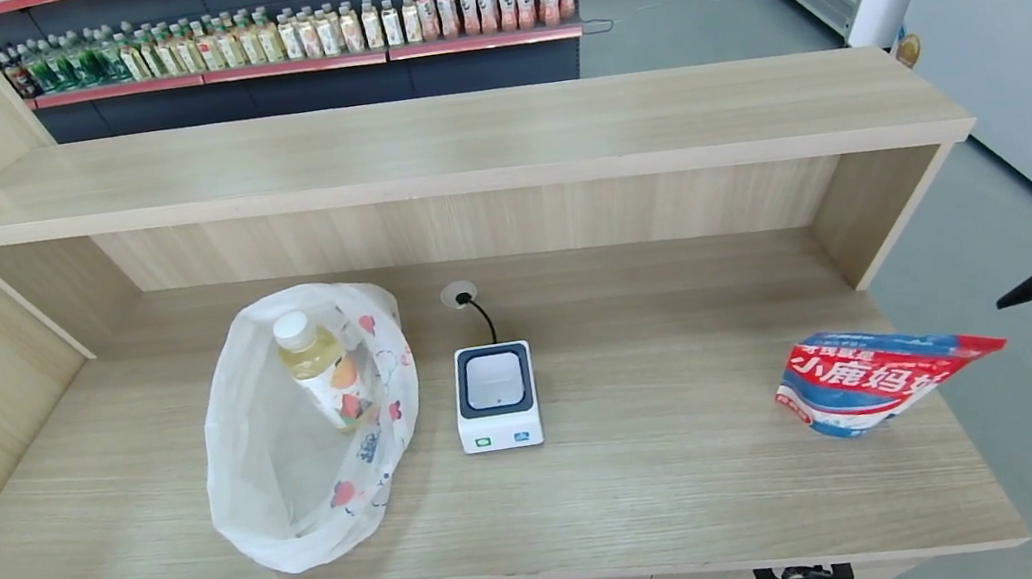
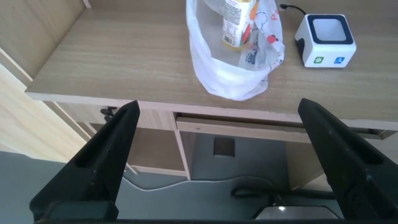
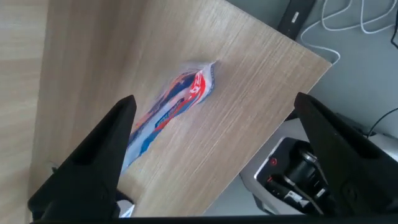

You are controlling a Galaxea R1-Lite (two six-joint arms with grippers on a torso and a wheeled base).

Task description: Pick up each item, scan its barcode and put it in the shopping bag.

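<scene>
Your left gripper [image 2: 219, 104] hung spread and empty off near edge of counter [image 1: 663, 471], facing shopping bag [image 2: 233, 62]. Your right gripper [image 3: 214, 98] was likewise spread and empty, off counter's right end near red-blue snack pouch [image 1: 877, 377]. Drink bottle [image 1: 320, 367] sat inside bag. Barcode scanner [image 1: 496, 395] stood just beside bag, pouch well apart.
</scene>
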